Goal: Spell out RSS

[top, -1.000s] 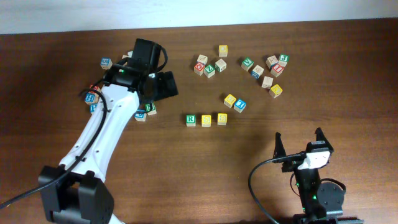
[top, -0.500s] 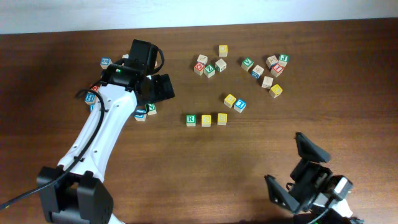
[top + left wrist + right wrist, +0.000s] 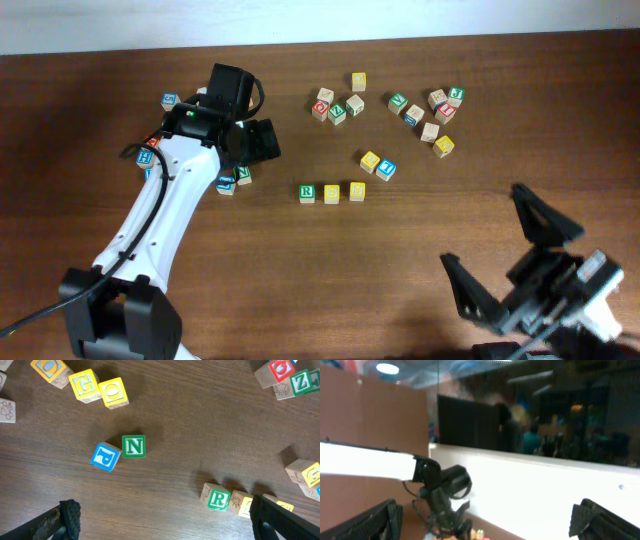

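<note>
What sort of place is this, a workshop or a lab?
Most likely a robotics lab or test room. A white robot arm hangs over a brown table strewn with lettered wooden cubes, and the right wrist view shows a white wall with a dim, blurred room beyond.

I see three small wooden cubes sitting flat in one short row on the counter (image 3: 400, 260). The green R cube (image 3: 307, 192) is at the overhead view's left end, with a yellow cube (image 3: 332, 193) just beside it and the second yellow cube (image 3: 357, 190) last, set slightly higher. The yellow letters are too small for me to read.

Wooden RSS cubes (image 3: 332, 192), matt wood-grain table (image 3: 360, 280)
</note>
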### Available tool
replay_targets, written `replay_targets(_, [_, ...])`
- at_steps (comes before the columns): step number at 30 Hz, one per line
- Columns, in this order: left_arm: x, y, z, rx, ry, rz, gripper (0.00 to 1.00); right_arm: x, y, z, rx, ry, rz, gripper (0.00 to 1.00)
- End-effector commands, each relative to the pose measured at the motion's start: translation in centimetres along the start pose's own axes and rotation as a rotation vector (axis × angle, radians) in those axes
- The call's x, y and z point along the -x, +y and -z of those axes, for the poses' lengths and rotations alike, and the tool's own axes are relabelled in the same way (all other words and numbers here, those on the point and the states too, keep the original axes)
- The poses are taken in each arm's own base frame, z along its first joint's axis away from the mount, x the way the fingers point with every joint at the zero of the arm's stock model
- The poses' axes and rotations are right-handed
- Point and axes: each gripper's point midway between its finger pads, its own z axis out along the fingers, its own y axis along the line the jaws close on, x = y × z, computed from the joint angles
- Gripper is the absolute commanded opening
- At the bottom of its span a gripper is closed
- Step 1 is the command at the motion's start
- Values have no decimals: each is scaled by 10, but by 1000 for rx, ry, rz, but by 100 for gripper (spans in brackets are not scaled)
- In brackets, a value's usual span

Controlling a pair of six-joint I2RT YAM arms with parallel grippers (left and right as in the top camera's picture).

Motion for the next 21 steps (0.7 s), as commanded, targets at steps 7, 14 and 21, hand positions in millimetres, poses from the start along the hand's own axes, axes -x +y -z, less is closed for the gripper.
replay_targets(7, [3, 4, 10, 3, -28, 0, 99, -61, -25, -66, 162, 452, -337, 98])
replay_targets(14, [4, 4, 10, 3, -29, 0, 99, -116, -8, -104, 230, 712, -469, 98])
replay_targets(21, [3, 4, 10, 3, -28, 0, 99, -171, 0, -106, 110, 998, -391, 98])
